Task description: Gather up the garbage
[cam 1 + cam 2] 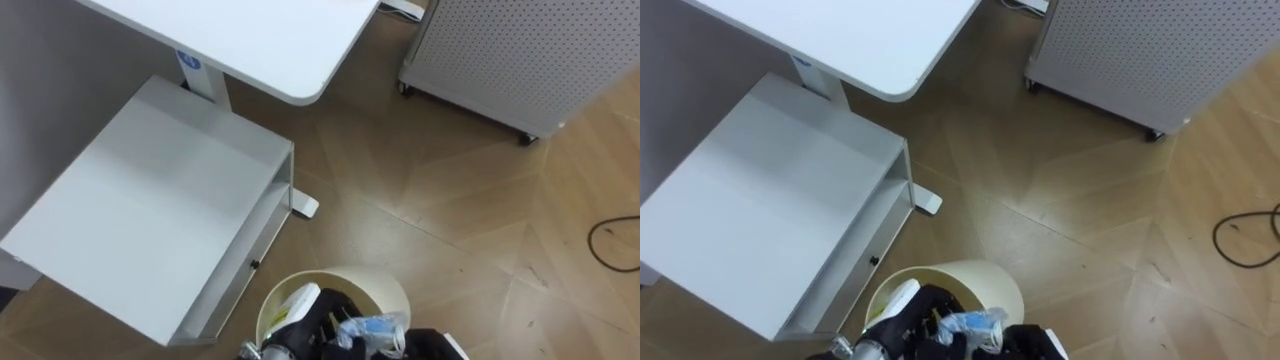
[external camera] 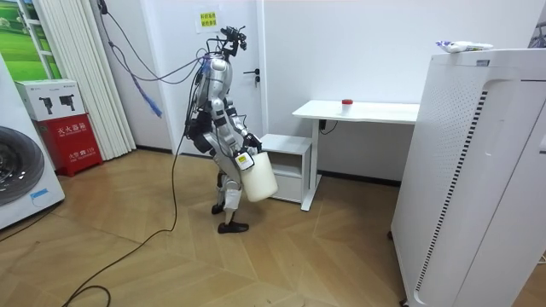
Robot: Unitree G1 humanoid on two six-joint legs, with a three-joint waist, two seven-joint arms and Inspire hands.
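A cream waste bin (image 1: pixel 385 290) sits at the bottom edge of the left eye view, held up in front of me. Between my hands is a crumpled clear bluish wrapper (image 1: pixel 372 328). My left hand (image 1: pixel 250 350) is at the bin's lower left rim and my right hand (image 1: pixel 440 345) at its lower right, both cut off by the picture's edge. In the room view I stand beside the low cabinet, carrying the bin (image 2: pixel 258 177) at hip height.
A white low cabinet (image 1: pixel 150 210) stands at my left under the white desk (image 1: pixel 260 40), whose foot (image 1: pixel 304 205) juts onto the wood floor. A white perforated unit on castors (image 1: pixel 510 55) stands ahead on the right. A dark cable (image 1: pixel 615 245) lies at the right. A small red object (image 2: pixel 346 103) sits on the desk.
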